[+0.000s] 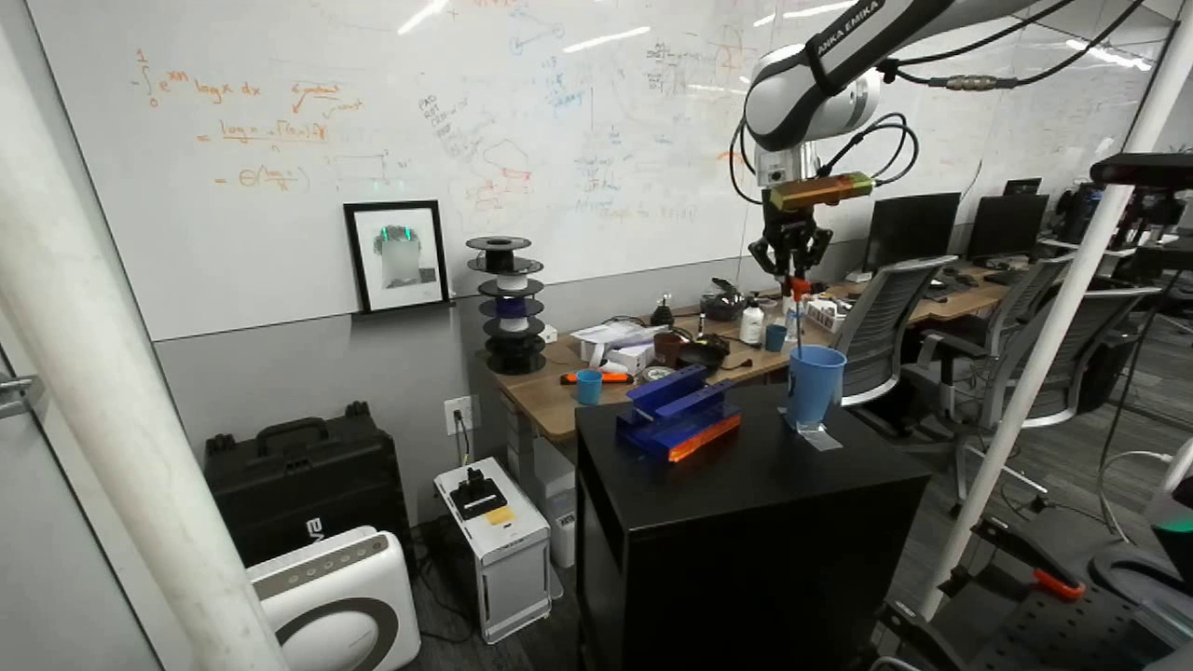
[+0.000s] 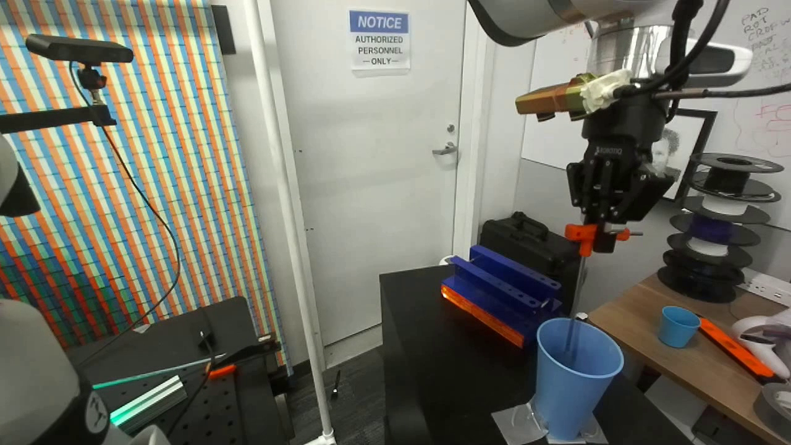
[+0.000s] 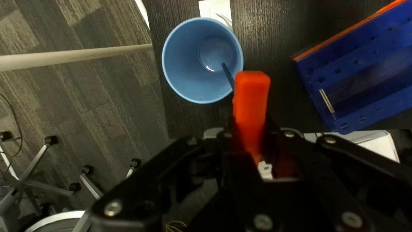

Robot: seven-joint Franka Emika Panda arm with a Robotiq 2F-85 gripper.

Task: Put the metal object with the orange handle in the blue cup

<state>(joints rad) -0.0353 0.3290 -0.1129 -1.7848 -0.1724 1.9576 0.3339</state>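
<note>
My gripper (image 1: pixel 792 276) is shut on the orange handle (image 2: pixel 581 237) of the metal tool and holds it above the blue cup. It also shows in an exterior view (image 2: pixel 599 238). The handle shows in the wrist view (image 3: pixel 252 93) between the dark fingers. The thin metal shaft (image 2: pixel 579 284) points down, slightly tilted, and its lower end is inside the mouth of the blue cup (image 2: pixel 571 395). The cup stands upright on the black cabinet, also seen in an exterior view (image 1: pixel 814 387) and the wrist view (image 3: pixel 183 64). Whether the shaft's tip touches the cup is unclear.
A dark-blue box-like holder with an orange edge (image 1: pixel 685 415) lies beside the cup on the black cabinet top (image 1: pixel 708 499). Tape (image 1: pixel 819 436) is at the cup's base. A smaller blue cup (image 1: pixel 588 387) stands on the cluttered wooden desk behind. Office chairs stand near.
</note>
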